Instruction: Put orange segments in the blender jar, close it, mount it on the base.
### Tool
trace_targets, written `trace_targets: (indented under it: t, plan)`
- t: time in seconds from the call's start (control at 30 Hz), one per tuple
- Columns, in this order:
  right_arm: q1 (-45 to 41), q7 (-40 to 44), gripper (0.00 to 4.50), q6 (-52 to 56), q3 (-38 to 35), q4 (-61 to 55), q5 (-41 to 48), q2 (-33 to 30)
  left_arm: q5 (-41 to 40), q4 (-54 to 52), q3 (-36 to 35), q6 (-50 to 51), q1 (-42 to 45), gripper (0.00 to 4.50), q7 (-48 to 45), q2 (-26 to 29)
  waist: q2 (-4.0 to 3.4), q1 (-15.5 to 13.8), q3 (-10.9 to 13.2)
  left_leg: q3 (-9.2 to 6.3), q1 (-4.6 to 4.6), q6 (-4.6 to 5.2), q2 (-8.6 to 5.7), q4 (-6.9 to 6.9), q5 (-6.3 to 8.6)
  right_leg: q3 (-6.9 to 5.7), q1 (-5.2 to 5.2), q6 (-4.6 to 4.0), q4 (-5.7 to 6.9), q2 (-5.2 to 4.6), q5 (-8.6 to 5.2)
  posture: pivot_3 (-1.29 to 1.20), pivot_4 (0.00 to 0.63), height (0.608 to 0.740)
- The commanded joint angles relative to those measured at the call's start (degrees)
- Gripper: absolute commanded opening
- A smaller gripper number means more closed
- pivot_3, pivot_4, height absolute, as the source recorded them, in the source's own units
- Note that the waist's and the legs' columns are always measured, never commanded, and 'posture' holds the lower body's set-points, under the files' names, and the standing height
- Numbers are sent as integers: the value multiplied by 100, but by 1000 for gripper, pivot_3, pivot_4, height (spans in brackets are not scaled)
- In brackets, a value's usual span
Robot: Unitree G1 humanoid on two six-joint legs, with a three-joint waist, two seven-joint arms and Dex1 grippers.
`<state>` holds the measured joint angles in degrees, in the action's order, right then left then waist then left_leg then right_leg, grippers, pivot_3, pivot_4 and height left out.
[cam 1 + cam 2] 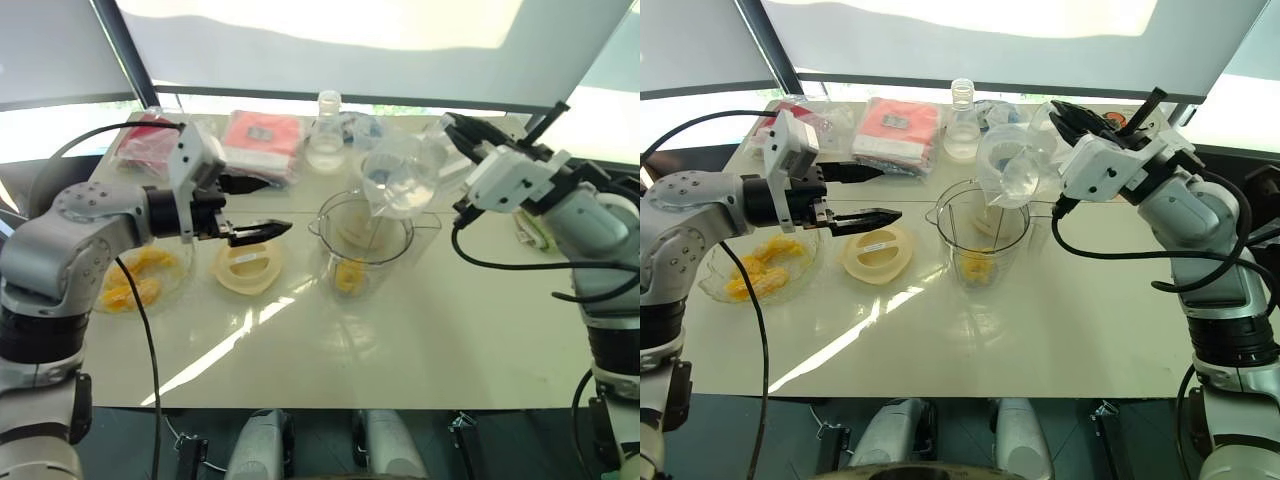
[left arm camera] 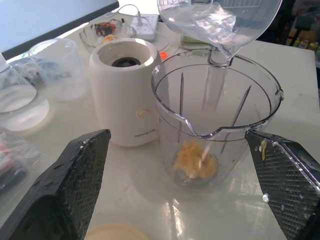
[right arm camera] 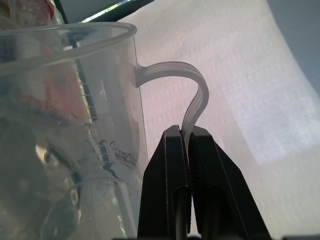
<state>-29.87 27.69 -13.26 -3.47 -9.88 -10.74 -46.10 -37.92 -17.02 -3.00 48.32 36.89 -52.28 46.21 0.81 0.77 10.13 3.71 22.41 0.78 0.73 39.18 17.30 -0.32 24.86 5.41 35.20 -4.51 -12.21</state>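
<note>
Clear measuring cup (image 1: 402, 172) tipped, pouring water into blender jar (image 1: 362, 240) — handle pinched by right gripper (image 3: 189, 131). Left gripper (image 1: 258, 232) fingers spread wide, holding nothing.

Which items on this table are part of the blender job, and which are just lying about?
Part of the job:
- blender jar, orange segments at its bottom
- base behind the jar
- cream lid
- bowl of segments
- measuring cup held tilted over the jar by the right gripper, pouring water

Lying about:
- glass bottle
- red packets
</note>
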Motion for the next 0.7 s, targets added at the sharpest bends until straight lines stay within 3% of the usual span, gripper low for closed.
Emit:
trace_targets:
  t: [0.03,0.47,0.7]
  plan:
    - [-95,-44,68,-183,-122,-86,-129,-94,18,-117,-34,-93,121,4500,6,-1,0,0,0,0,0,0,0,0,0,0,0,0,1,0,0,0,150,740]
    - [-349,-119,68,-770,-16,152,-812,-212,61,-119,-13,-129,95,4500,42,-79,0,2,0,1,-1,-1,0,0,0,0,0,-3,1,0,-2,0,150,740]
    - [-230,-38,68,-385,-187,144,-326,49,59,-123,-45,-128,81,4500,52,-104,0,2,0,1,-1,-1,0,1,0,0,0,-2,1,0,-1,0,150,740]
